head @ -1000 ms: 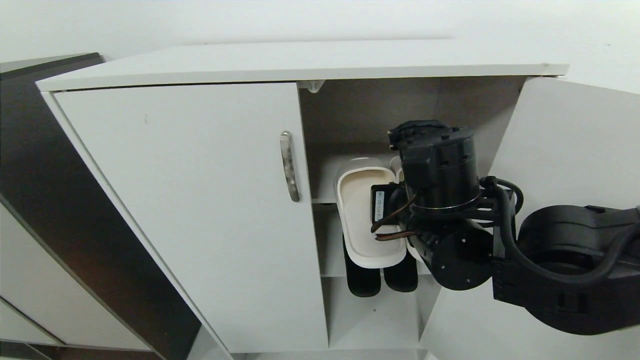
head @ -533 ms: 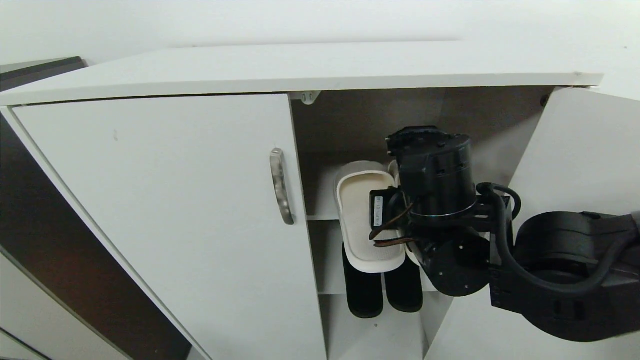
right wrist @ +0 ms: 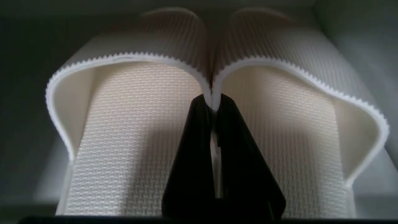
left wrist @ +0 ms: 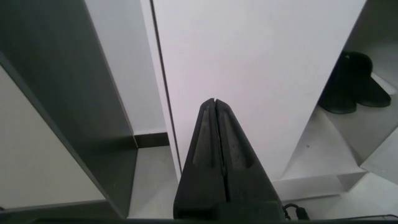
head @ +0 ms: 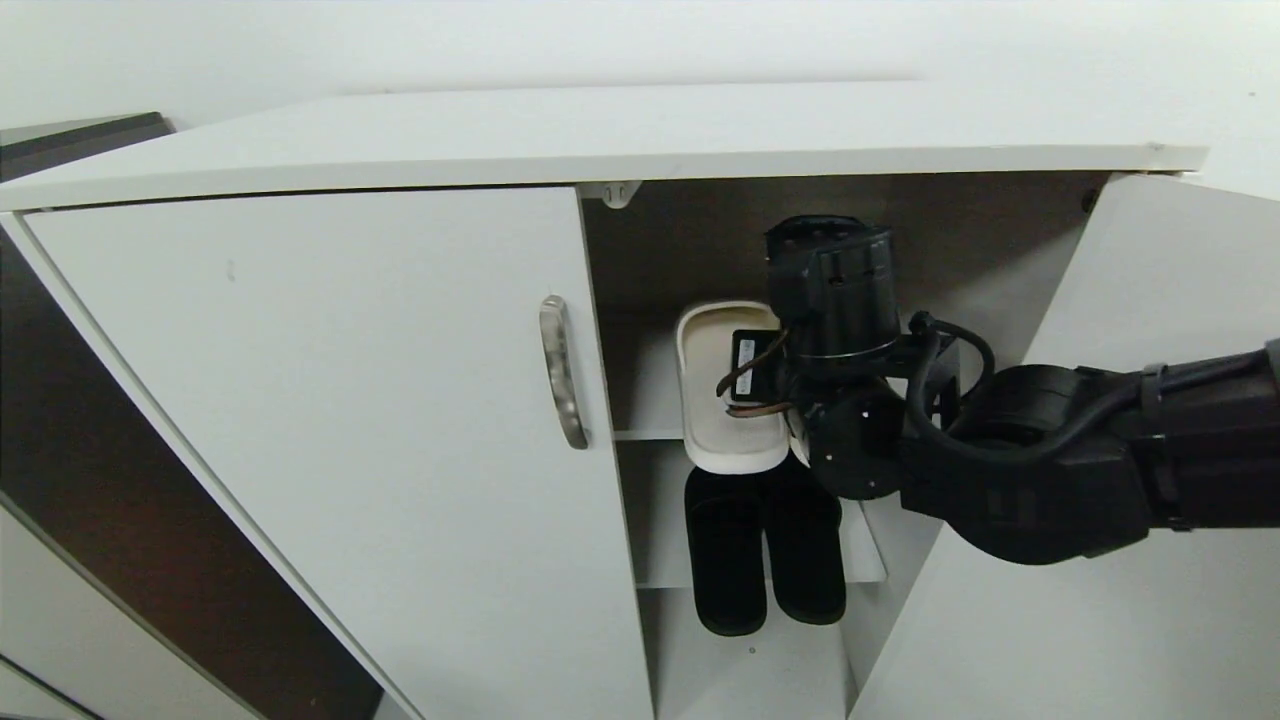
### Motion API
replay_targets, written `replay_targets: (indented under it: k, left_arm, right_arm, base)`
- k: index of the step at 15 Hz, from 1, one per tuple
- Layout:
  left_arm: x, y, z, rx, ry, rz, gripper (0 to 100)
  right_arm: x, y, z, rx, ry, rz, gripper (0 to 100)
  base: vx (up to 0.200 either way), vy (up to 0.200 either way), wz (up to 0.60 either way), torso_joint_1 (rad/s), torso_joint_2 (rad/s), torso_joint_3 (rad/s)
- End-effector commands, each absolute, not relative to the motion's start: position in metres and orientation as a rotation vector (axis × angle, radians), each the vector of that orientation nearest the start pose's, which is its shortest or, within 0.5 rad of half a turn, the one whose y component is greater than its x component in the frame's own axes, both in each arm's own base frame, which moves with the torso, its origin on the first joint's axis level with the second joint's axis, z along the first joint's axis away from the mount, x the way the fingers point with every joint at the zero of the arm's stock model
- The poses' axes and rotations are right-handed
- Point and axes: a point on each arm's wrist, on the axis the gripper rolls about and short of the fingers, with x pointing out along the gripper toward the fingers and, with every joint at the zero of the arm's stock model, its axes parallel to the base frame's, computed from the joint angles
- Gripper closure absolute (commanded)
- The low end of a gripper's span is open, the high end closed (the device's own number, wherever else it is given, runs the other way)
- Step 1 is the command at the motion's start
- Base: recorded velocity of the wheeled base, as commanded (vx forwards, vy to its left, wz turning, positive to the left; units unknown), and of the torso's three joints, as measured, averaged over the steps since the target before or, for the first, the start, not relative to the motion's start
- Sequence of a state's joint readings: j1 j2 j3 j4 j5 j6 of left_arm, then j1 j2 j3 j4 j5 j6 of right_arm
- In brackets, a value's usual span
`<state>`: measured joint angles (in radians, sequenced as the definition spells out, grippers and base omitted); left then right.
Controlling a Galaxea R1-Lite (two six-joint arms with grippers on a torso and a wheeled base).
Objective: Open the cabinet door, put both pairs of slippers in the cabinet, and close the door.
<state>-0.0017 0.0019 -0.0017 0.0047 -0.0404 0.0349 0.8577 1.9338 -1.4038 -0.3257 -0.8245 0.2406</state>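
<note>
Gripper of right arm clamped on white slippers, left gripper pressed together.

No legible text; white label print too small

2 white slippers, 2 black slippers, 1 cabinet

We note the cabinet: white laminate-look board, smooth, matt. The closed door has the same finish, w/ a few faint specks. The back panel inside is dark brown, dull. Handle: brushed metal, satin sheen. Cream slippers: foam-like, waffle-textured footbeds and straps, serrated strap edges, matt. Black slippers: matt, soft-looking; material n/c. Right gripper, left gripper: black plastic, smooth, slight gloss.
</note>
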Motion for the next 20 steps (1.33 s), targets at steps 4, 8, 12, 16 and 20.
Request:
replay_targets:
  k: [4,8,12,16,20]
  left_arm:
    - [-0.023,-0.001,0.075,0.034,0.004,-0.041,100]
    - [-0.023,-0.001,0.075,0.034,0.004,-0.041,100]
    - [-0.023,-0.001,0.075,0.034,0.004,-0.041,100]
    - [-0.023,-0.001,0.075,0.034,0.004,-0.041,100]
    - [-0.023,-0.001,0.075,0.034,0.004,-0.041,100]
  right_arm:
    - [0.299,0.290,0.235,0.089,0.141,-0.019,100]
    - [0.304,0.292,0.230,0.080,0.157,0.000,100]
    - [0.313,0.290,0.226,0.064,0.162,0.016,100]
    - [0.314,0.290,0.231,0.059,0.148,0.016,100]
    - [0.317,0.289,0.229,0.049,0.149,0.010,100]
  base:
    - [0.000,0.000,0.00,0.000,0.00,0.000]
    - [0.000,0.000,0.00,0.000,0.00,0.000]
    - [0.000,0.000,0.00,0.000,0.00,0.000]
    - [0.000,0.000,0.00,0.000,0.00,0.000]
    - [0.000,0.000,0.00,0.000,0.00,0.000]
